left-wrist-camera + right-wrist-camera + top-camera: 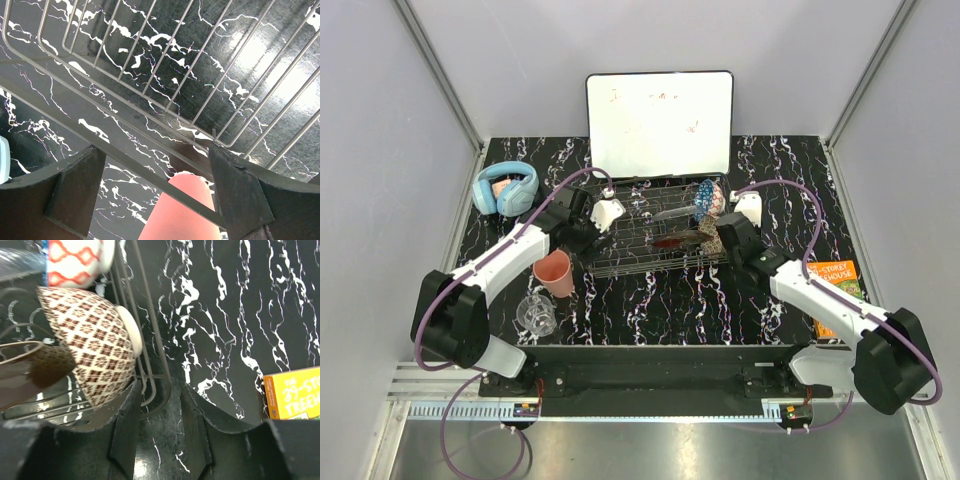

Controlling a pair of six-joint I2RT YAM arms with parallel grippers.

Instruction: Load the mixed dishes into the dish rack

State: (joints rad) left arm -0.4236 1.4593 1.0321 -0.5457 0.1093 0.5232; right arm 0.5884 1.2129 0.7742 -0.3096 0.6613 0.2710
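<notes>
Two dishes aren't in yet: the pink cup (555, 272) and the clear glass mug (537, 315). Both sit on the black marbled table (650, 300) off the front left corner of the dish rack (640, 266), the cup just beside the rack and the mug nearer the arm bases. Already in the rack's right end are the beige patterned bowl (95, 350), tipped on its side against the wires, the blue patterned bowl (705, 190) behind it and the red floral plate (672, 241) more toward the middle. I can't pick out the clear glass dish for sure. My guess is the cup is light and rigid with smooth walls, so I'd pinch it over the rim with one finger inside and one outside. The mug looks like the tricky one, being slick, breakable and hard to see, so I'd take the rim wall there too, gently and squarely. The left gripper (155, 155) hangs over the rack's left edge with its jaws spread wide and nothing in them. A rack wire crosses the gap, and the cup peeks in below. The right gripper (160, 395) sits at the rack's right end, jaws only part way apart and empty, with the beige bowl just outside one finger. Further out there's a whiteboard (660, 120) behind the rack, light-blue headphones (505, 188) at the far left and an orange book (295, 395) on the right.
</notes>
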